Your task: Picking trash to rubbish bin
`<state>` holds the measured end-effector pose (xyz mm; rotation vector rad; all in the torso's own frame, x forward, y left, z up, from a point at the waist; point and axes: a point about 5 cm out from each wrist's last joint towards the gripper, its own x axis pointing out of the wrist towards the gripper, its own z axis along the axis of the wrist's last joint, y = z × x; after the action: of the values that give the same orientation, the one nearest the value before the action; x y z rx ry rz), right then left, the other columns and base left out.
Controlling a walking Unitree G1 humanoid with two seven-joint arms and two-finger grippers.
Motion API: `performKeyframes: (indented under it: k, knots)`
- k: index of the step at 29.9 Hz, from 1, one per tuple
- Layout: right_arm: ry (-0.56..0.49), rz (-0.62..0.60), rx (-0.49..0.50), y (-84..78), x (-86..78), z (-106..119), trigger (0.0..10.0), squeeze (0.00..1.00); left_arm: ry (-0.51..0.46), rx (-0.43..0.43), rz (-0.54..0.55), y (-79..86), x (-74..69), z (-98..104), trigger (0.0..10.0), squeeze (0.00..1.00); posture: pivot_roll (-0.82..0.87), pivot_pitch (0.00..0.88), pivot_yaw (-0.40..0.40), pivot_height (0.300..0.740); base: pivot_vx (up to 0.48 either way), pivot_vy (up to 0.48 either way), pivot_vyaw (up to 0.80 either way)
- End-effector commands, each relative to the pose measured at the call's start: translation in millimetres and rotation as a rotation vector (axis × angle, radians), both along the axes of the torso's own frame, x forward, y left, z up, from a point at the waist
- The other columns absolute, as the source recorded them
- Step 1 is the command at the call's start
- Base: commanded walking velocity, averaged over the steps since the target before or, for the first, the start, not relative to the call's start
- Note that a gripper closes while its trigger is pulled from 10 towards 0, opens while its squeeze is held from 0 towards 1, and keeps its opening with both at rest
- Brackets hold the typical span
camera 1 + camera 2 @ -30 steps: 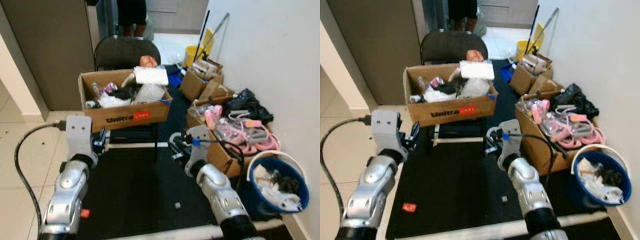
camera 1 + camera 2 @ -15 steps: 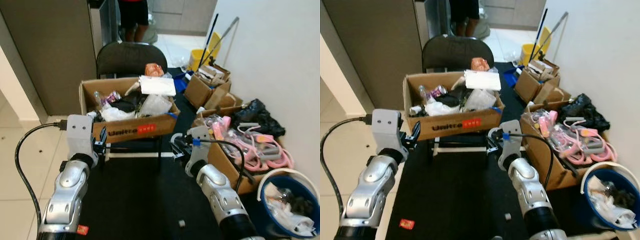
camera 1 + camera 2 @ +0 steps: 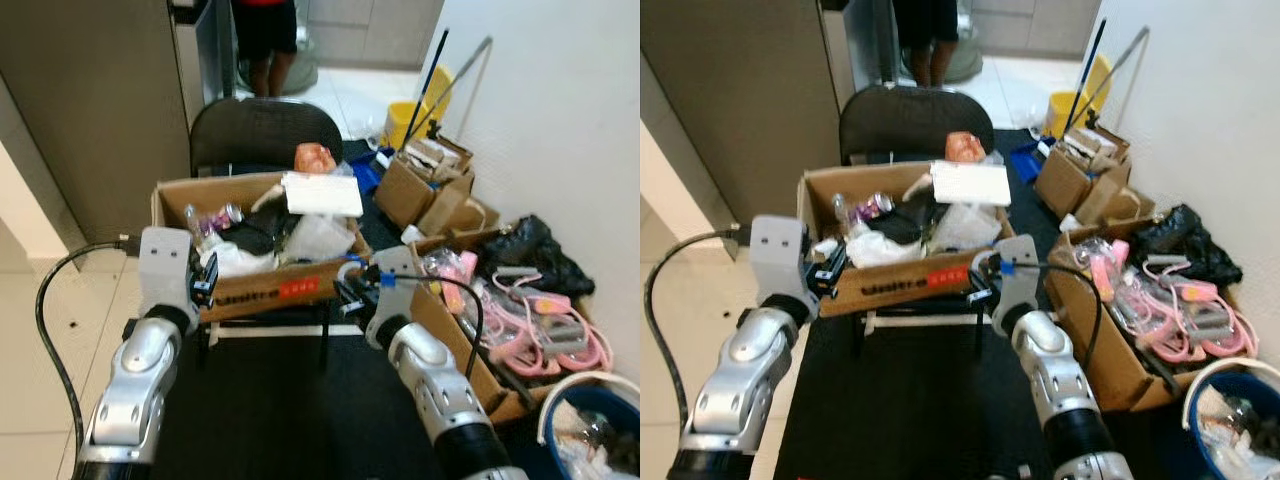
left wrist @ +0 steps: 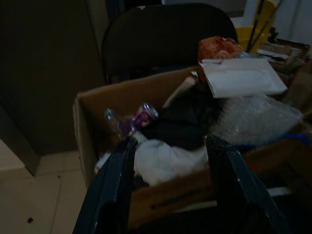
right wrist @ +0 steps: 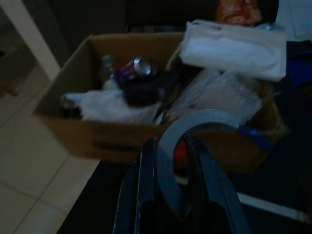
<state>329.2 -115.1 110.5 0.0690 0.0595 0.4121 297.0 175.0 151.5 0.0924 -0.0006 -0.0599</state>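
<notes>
A cardboard box full of trash stands on a black chair; it holds a white packet, a purple can, crumpled white paper and bubble wrap. My left gripper hovers open at the box's front left corner, with nothing between its fingers. My right gripper is at the box's front right corner, shut on a grey C-shaped piece. The blue rubbish bin sits low at the right, partly cut off.
An open carton of pink items lies on the floor to my right, with a black bag and smaller cartons behind it by the white wall. A yellow mop bucket stands further back. A person's legs are behind the chair.
The whole view has shifted: the box looks closer and the blue bin has slid to the lower right corner. Both grippers now sit up against the box's front edge.
</notes>
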Motion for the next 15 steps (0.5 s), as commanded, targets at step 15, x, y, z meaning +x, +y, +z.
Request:
performKeyframes:
  k: [15]
  knots:
    - [-0.014, -0.041, 0.003, -7.7, 6.4, 2.9, 10.0, 0.0, 0.018, 0.016, -0.013, -2.4, 0.8, -2.4, 10.0, 0.0, 0.08, 0.114, -0.054, 0.74, 0.439, 0.0, 0.0]
